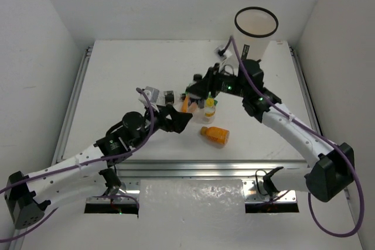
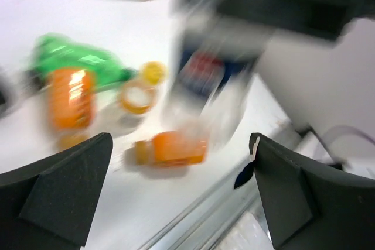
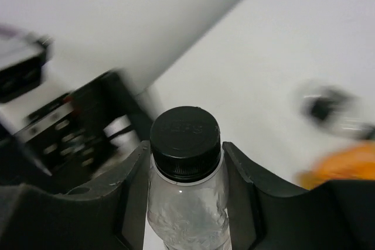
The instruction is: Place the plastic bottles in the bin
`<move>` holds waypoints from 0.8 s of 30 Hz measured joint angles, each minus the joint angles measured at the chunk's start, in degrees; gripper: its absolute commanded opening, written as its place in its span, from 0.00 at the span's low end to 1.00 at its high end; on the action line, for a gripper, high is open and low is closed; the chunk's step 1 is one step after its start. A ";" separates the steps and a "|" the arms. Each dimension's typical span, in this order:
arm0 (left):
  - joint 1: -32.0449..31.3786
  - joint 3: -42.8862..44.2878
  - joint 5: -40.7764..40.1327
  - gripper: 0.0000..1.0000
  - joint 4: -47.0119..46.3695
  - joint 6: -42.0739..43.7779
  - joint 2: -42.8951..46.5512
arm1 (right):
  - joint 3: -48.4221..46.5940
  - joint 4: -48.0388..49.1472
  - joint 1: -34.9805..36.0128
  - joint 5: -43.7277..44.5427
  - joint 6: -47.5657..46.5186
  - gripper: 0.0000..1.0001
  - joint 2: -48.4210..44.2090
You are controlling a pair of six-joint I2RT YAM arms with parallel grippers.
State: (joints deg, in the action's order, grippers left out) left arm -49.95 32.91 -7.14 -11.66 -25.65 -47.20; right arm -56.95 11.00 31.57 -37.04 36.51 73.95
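My right gripper [image 3: 184, 174] is shut on a clear bottle with a black cap [image 3: 186, 144], held at the neck; in the top view it [image 1: 196, 91] hangs over the bottle cluster. The blurred left wrist view shows that dark-labelled bottle [image 2: 202, 74] lifted. My left gripper [image 2: 181, 197] is open and empty, in the top view [image 1: 176, 118] just left of the cluster. An orange bottle [image 1: 215, 135] lies on its side. A yellow-capped clear bottle [image 1: 209, 108], another orange bottle [image 1: 185, 105] and a green bottle [image 2: 76, 62] stand close together. The white bin [image 1: 256, 27] stands at the far right.
Another clear bottle with a dark cap [image 1: 157, 94] lies left of the cluster, by the left arm's wrist. A metal rail [image 1: 193, 168] runs along the table's near edge. White walls close in the table on three sides.
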 measured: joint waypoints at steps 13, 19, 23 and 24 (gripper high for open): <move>19.04 17.29 -22.64 1.00 33.09 -18.01 -20.83 | -44.81 -1.42 -21.51 49.18 -22.71 0.10 26.08; 20.02 24.06 -21.68 1.00 35.08 -18.21 -28.96 | -67.95 4.15 -26.34 52.48 -31.65 0.69 52.87; 20.33 26.14 -23.28 1.00 35.69 -19.08 -31.12 | -69.94 3.41 -27.17 53.24 -33.03 0.99 62.62; 20.41 27.26 -23.69 1.00 36.28 -19.28 -32.37 | -69.94 1.97 -27.17 53.31 -33.05 0.99 63.58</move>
State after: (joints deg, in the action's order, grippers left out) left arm -29.54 60.16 -30.83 24.62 -44.93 -79.57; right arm -126.89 12.97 4.40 16.27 3.46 137.53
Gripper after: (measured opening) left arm 0.996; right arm 0.987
